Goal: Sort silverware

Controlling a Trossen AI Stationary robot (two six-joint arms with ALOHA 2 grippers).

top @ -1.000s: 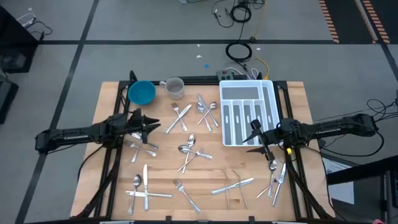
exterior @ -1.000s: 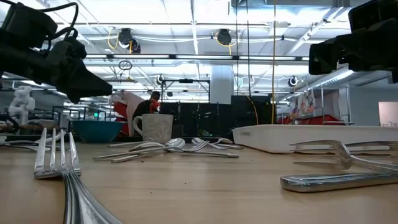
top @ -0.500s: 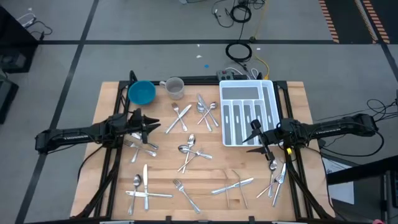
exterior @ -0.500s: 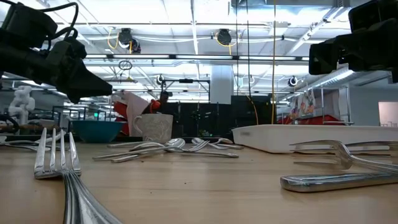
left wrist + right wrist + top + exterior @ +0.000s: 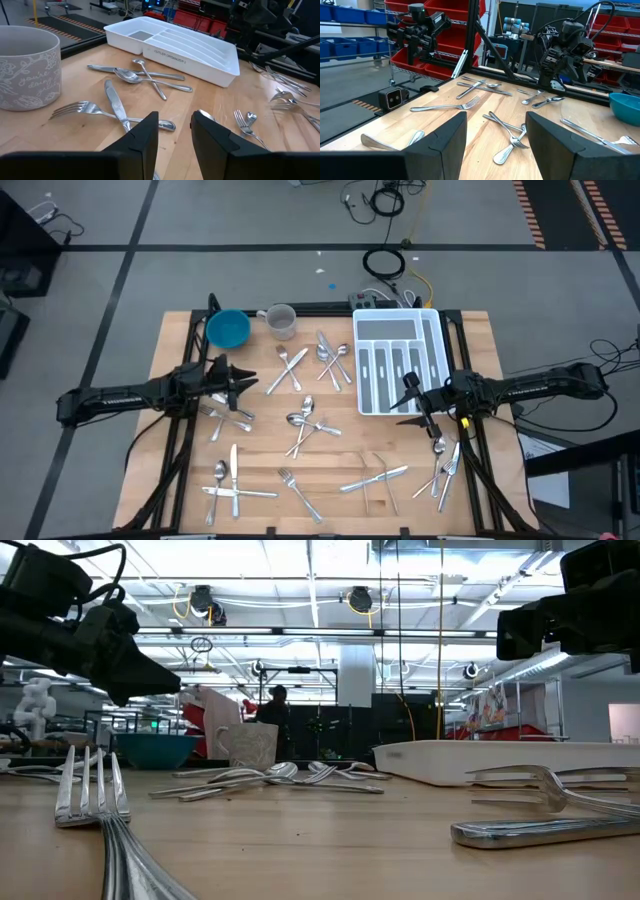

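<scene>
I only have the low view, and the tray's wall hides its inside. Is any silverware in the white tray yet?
Observer: No. From above, every compartment of the white tray looks bare. The silverware all lies scattered on the table.
Operator: Is either gripper holding a piece?
Observer: The left gripper is open with nothing in it, above the table's left side.
Operator: And the right one?
Observer: The right gripper is open and empty too, by the tray's near end.
</scene>
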